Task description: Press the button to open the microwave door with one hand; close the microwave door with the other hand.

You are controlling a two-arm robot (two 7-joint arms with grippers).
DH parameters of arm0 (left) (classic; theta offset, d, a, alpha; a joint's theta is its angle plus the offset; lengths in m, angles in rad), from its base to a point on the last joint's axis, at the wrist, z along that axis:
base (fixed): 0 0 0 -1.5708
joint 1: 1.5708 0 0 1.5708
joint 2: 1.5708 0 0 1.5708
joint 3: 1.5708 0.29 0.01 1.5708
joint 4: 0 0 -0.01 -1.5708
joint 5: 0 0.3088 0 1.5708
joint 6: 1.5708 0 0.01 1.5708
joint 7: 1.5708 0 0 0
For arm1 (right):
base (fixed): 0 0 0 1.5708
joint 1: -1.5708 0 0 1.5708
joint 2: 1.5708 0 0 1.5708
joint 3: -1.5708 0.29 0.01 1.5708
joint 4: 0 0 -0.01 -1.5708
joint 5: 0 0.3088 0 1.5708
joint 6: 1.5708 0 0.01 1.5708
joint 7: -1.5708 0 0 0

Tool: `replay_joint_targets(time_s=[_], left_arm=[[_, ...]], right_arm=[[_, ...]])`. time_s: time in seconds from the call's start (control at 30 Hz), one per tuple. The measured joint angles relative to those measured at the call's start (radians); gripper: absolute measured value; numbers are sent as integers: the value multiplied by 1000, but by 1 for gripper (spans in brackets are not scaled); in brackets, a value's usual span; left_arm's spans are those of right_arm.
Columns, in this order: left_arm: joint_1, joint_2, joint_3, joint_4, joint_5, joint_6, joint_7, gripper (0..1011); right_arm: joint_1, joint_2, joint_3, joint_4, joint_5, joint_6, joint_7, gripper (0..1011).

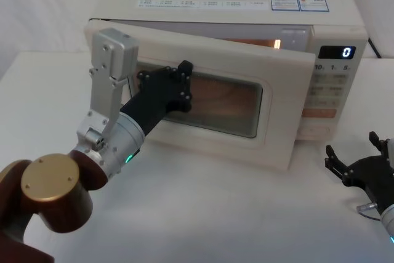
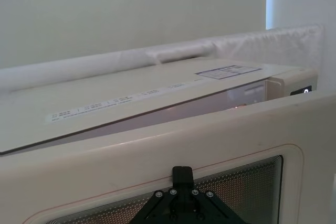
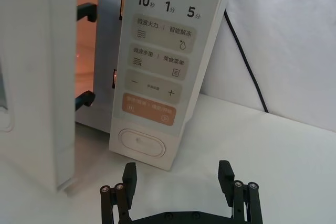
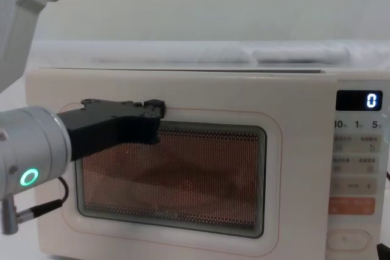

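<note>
The cream microwave (image 1: 246, 16) stands at the back of the table, its display (image 1: 337, 52) reading 0. The microwave door (image 1: 284, 109) stands ajar, swung out a little at its right edge, with orange light inside. My left gripper (image 1: 183, 82) is shut, its black tip pressed against the door at the upper left of the dark window (image 4: 183, 181); the tip (image 2: 182, 174) also rests on the door (image 2: 157, 153) in the left wrist view. My right gripper (image 3: 178, 174) hangs open, low over the table, a short way in front of the cream oval button (image 3: 142, 144) and touching nothing.
A black power cable (image 3: 247, 61) runs down behind the microwave's right side. White tabletop (image 1: 215, 214) stretches in front of the microwave. An orange key (image 3: 148, 109) sits just above the button.
</note>
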Motion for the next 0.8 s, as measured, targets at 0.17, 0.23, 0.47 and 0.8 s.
replay_joint_targets(time_s=[0.17,0.23,0.47,0.8], left_arm=[[-16,-10,2,18,3,4,-1,0],[-19,-12,2,22,4,5,-1,0],[-31,-25,1,44,15,10,11,0],[-45,-36,-3,65,27,11,14,0]], right_arm=[[0,0,0,0,0,0,0,1002],[0,0,0,0,0,0,0,1002],[0,0,0,0,0,0,0,1002],[0,0,0,0,0,0,0,1002]])
